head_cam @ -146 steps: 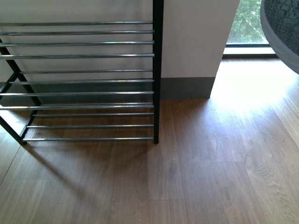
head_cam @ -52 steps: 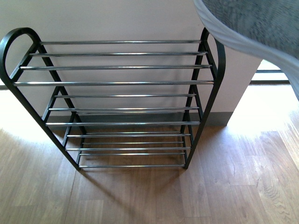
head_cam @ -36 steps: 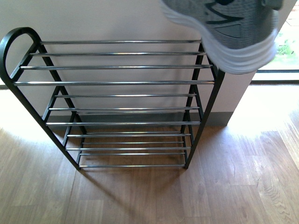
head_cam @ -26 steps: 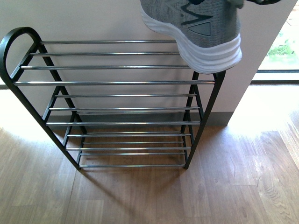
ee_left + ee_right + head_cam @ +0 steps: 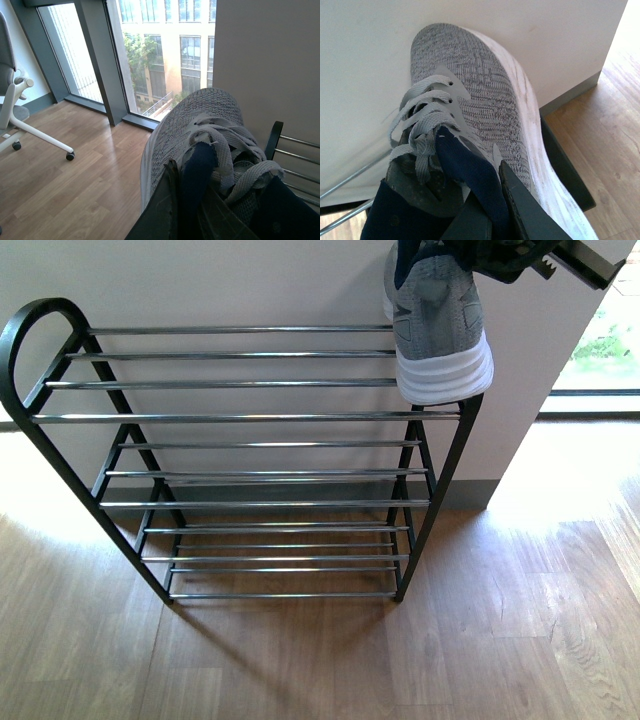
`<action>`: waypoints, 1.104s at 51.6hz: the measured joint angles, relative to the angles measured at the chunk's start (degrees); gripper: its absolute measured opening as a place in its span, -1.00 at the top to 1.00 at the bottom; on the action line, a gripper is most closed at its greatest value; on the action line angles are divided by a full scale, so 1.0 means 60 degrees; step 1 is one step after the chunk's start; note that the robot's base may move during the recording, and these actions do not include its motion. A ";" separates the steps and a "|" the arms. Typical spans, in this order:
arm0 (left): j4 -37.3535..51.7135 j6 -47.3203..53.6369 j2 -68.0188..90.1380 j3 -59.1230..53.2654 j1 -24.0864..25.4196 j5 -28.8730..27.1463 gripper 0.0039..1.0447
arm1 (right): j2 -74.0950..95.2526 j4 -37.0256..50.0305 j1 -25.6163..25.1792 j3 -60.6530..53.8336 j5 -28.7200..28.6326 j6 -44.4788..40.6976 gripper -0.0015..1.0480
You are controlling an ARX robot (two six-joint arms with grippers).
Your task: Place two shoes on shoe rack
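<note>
Front view: shoe rack (image 5: 240,417), black frame with four tiers of chrome rods, standing on wood floor (image 5: 480,640) against a pale wall (image 5: 220,280). Grey shoe (image 5: 438,330) with white sole, heel toward the camera, over the right end of the top tier; contact with the rods cannot be told.

Left wrist view: left gripper (image 5: 192,200) clamped on the navy collar of the other shoe (image 5: 200,115), held off the floor near a rack end loop. Window (image 5: 160,45) and office chair (image 5: 12,95) beyond.

Right wrist view: right gripper (image 5: 487,192) clamped on the shoe's collar, toe toward the wall, rack loop below the sole.
</note>
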 joint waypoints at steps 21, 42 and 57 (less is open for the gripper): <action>0.0000 0.0000 0.0000 0.0000 0.0000 0.0000 0.98 | 0.0444 -0.0004 0.0506 0.0506 -0.0372 0.0557 0.97; 0.0000 0.0000 0.0000 0.0000 0.0000 0.0004 0.98 | 0.0816 0.0146 0.0543 0.0878 -0.0590 0.0736 0.97; 0.0000 0.0000 0.0000 0.0000 0.0000 0.0000 0.98 | 0.1315 0.0404 0.0386 0.0925 -0.0390 0.0572 0.97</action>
